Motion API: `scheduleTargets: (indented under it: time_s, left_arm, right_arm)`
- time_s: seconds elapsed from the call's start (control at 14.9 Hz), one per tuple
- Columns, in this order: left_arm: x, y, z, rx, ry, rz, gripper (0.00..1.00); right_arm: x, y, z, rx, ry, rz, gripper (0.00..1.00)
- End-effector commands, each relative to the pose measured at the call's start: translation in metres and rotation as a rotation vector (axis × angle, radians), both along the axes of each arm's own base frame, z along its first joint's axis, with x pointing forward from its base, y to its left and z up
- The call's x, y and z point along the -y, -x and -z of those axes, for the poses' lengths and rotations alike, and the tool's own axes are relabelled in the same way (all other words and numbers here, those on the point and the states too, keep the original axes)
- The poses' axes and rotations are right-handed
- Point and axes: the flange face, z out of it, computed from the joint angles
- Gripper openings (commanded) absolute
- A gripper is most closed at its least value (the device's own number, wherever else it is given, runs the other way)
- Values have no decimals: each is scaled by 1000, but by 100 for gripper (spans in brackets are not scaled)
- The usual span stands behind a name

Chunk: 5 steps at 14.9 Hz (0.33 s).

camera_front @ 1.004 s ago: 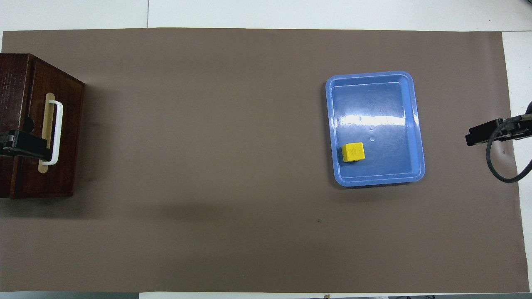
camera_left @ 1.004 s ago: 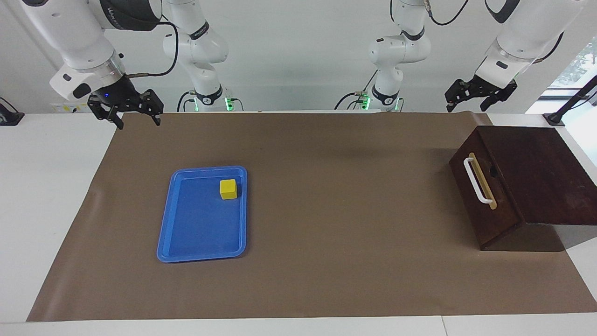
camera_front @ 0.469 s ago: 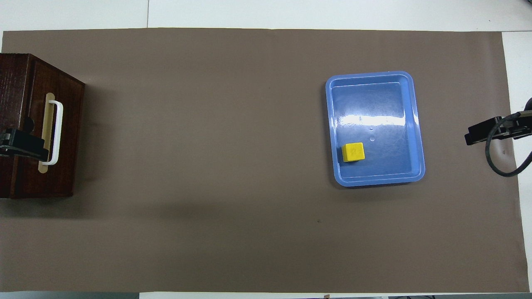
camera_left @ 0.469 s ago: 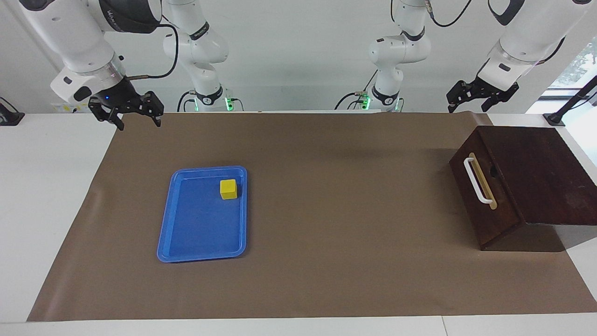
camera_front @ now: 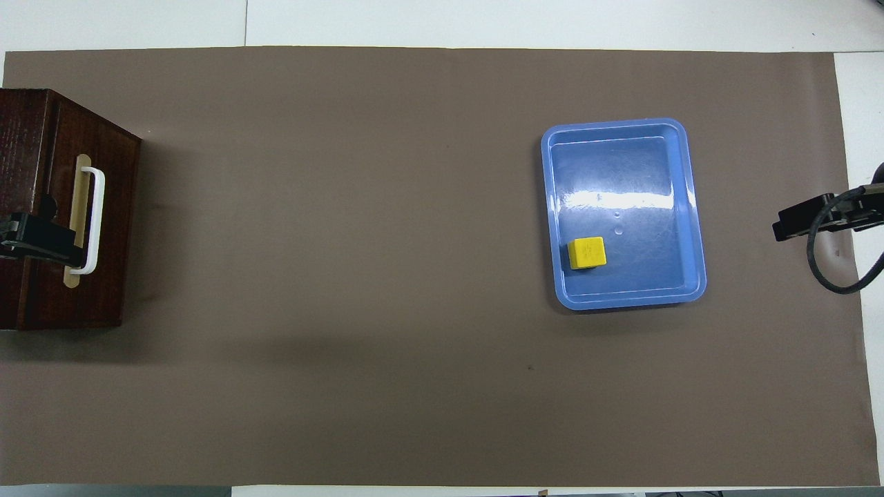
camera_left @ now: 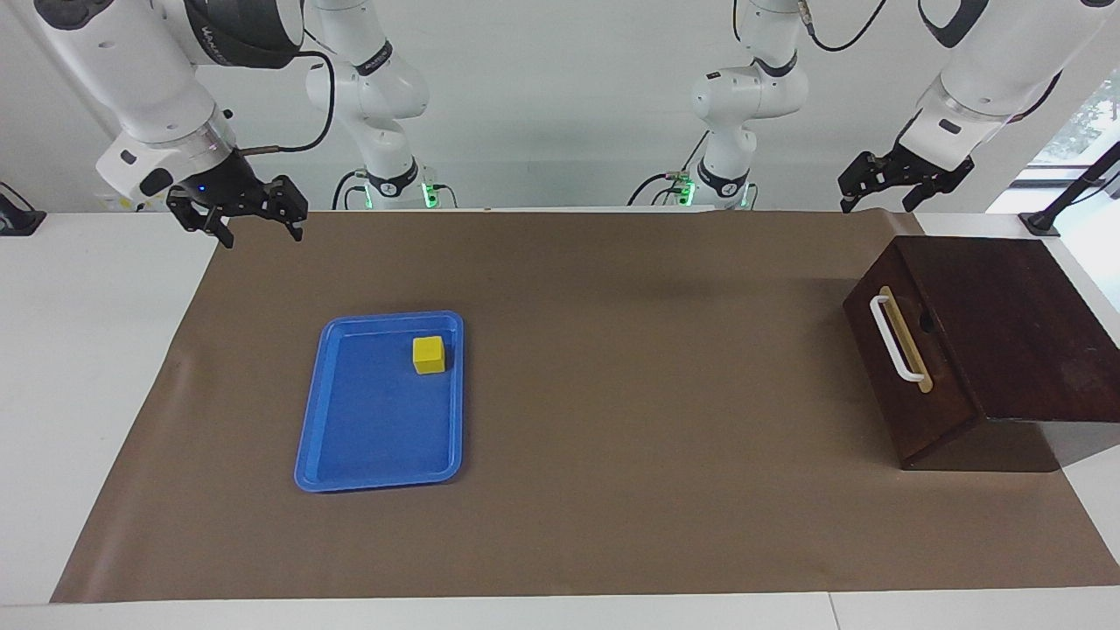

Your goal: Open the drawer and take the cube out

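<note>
Both arms raised — jaws spread

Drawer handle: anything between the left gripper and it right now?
Nothing visible. The left gripper hangs open above the table edge at the left arm's end, holding nothing. The drawer is shut, and its white handle is bare, with only brown mat in front. The cube sits in the blue tray.
</note>
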Motion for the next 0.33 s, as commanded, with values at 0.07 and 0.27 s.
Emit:
scheduleTargets:
  time_s: [0.07, 0.27]
  left_arm:
    - [6, -4, -4, 43, 12, -22, 100]
    - [0, -6, -6, 62, 14, -55, 100]
  right_arm:
    - [-1, 0, -5, 6, 6, 14, 100]
    - [0, 0, -4, 5, 6, 15, 100]
